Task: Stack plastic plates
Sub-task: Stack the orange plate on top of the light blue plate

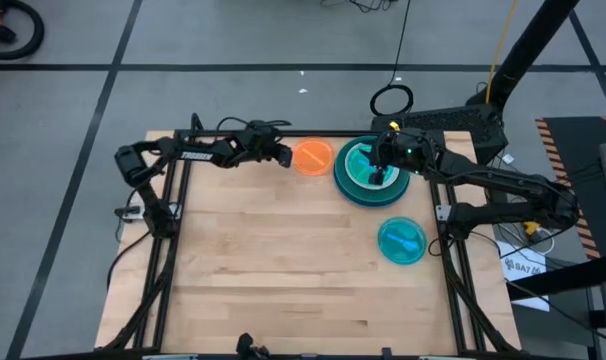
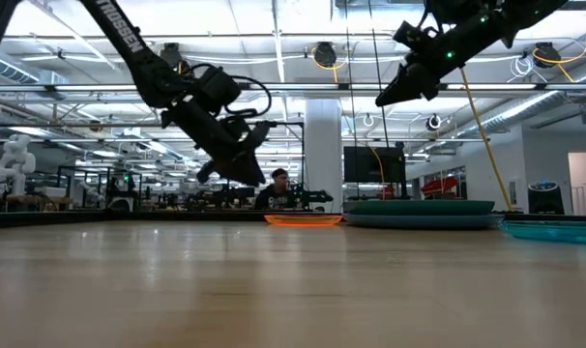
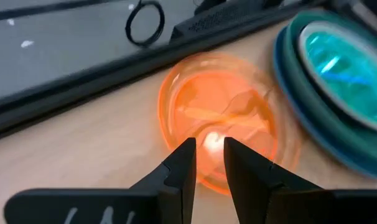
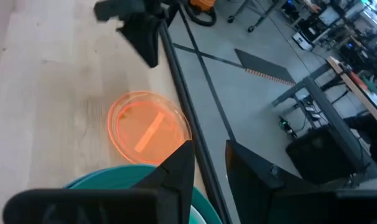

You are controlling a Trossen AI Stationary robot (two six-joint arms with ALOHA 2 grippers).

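A translucent orange plate [image 1: 313, 157] [image 3: 219, 124] lies flat on the table near its far edge. My left gripper [image 1: 285, 156] [image 3: 208, 163] hangs just left of it, tilted down toward it, open with nothing between its fingers. To the plate's right stands a stack of plates [image 1: 371, 172] [image 2: 419, 213]: blue at the bottom, dark teal on it, cyan on top. My right gripper [image 1: 378, 155] [image 2: 382, 99] [image 4: 209, 163] hovers well above the stack, open and holding nothing. A single cyan plate [image 1: 401, 240] lies flat nearer the table's right edge.
The table's dark frame rail [image 3: 83, 93] runs along the far edge just behind the orange plate and the stack. A black ring [image 1: 391, 100] lies on the floor beyond it. Bare wood [image 1: 283, 270] covers the table's middle and near half.
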